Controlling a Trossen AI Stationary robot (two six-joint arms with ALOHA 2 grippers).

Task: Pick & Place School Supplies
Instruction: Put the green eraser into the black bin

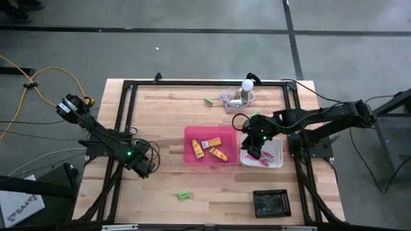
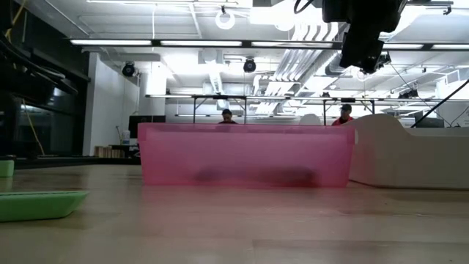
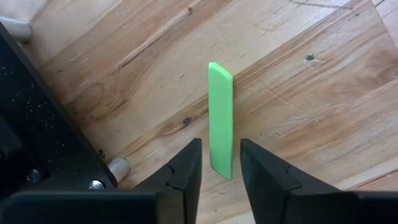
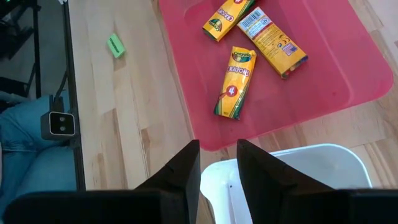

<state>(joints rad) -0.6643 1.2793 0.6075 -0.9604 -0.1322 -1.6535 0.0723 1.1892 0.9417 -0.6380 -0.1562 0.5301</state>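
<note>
Left gripper (image 3: 219, 169) fingers straddle green stick (image 3: 221, 118) (gap visible); right gripper (image 4: 217, 163) fingers apart.

Left end effector (image 3: 221, 171) low, fingers parted; right end effector (image 4: 217, 165) raised.

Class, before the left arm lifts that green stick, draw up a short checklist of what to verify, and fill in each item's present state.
1. Green stick lies between the left gripper fingers: ok.
2. Grip firm: not yet.
3. Stick flat on the table: ok.
4. Pink tray has room beside three crayon boxes: ok.
5. Right gripper away, over the white tray: ok.
</note>
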